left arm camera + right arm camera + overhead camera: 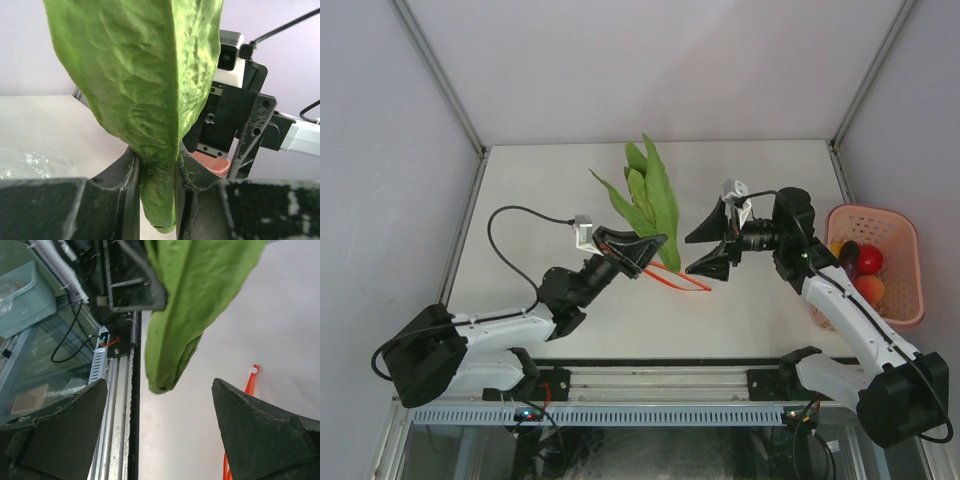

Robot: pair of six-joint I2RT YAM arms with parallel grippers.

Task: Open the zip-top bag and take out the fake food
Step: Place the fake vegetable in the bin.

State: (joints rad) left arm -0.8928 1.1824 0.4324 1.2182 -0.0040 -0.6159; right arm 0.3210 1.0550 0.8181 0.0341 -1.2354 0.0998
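Note:
The long green leafy fake food (650, 190) sticks up over the middle of the table, and my left gripper (655, 244) is shut on its stem end (157, 200). My right gripper (706, 248) faces it from the right, open. The leaf's lower tip (162, 375) hangs just beyond its spread fingers (250, 430), touching neither. The zip-top bag shows mainly as its red-orange zip strip (684, 282) lying on the table under the grippers. The strip (249, 385) also appears in the right wrist view. Crinkly clear plastic (30, 164) lies on the table beyond the strip.
A pink perforated basket (905, 262) stands at the table's right edge. It holds a red round piece (869, 259), an orange piece (869, 289) and a dark purple one (848, 252). The metal rail (660, 380) runs along the near edge.

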